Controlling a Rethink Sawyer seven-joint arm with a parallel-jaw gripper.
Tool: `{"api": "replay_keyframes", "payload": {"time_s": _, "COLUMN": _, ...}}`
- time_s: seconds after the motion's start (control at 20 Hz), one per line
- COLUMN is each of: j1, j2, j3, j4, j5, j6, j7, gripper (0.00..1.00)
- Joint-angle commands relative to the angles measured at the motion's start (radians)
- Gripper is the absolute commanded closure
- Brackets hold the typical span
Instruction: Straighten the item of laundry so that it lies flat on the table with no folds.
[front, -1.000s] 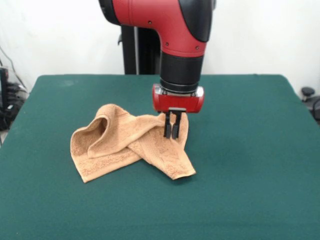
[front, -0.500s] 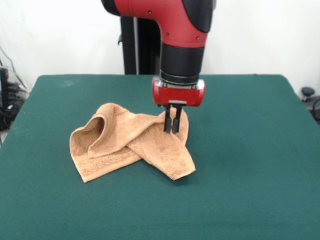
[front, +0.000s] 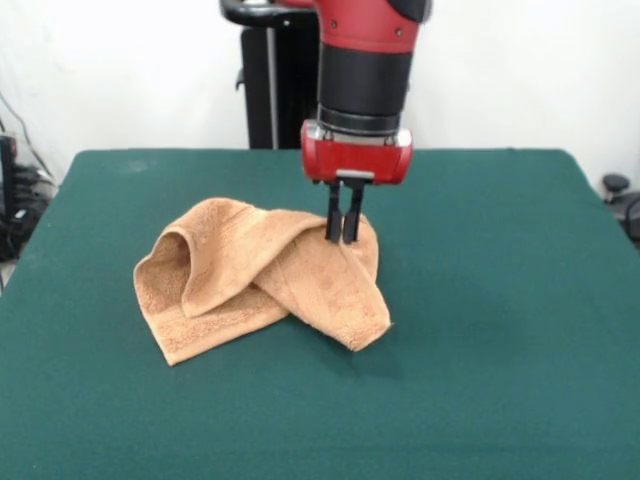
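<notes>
Bench (front: 500, 330): dark green felt top, bare except for the towel. White wall behind. Black pedestal column (front: 275, 80) behind the claw, slightly to its left in the picture. Cables (front: 18, 215) off the bench edge far left, small black knob (front: 616, 184) off the edge far right. Claw (front: 342, 238) hangs straight down from the red wrist, fingers pinched closed on a raised fold of the towel (front: 260, 280). Towel is tan-orange terry, crumpled, spreading below and to picture-left of the claw: a looped hump at left, one flap draped diagonally down to a corner below the claw. Not flat.
</notes>
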Motion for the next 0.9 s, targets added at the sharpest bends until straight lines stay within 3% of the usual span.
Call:
{"api": "replay_keyframes", "payload": {"time_s": 0.05, "j1": 0.009, "j2": -0.044, "j3": 0.116, "j4": 0.105, "j5": 0.005, "j6": 0.158, "j7": 0.101, "gripper": 1.0}}
{"api": "replay_keyframes", "payload": {"time_s": 0.9, "j1": -0.104, "j2": -0.068, "j3": 0.171, "j4": 0.26, "j5": -0.08, "j6": 0.064, "j7": 0.042, "gripper": 1.0}}
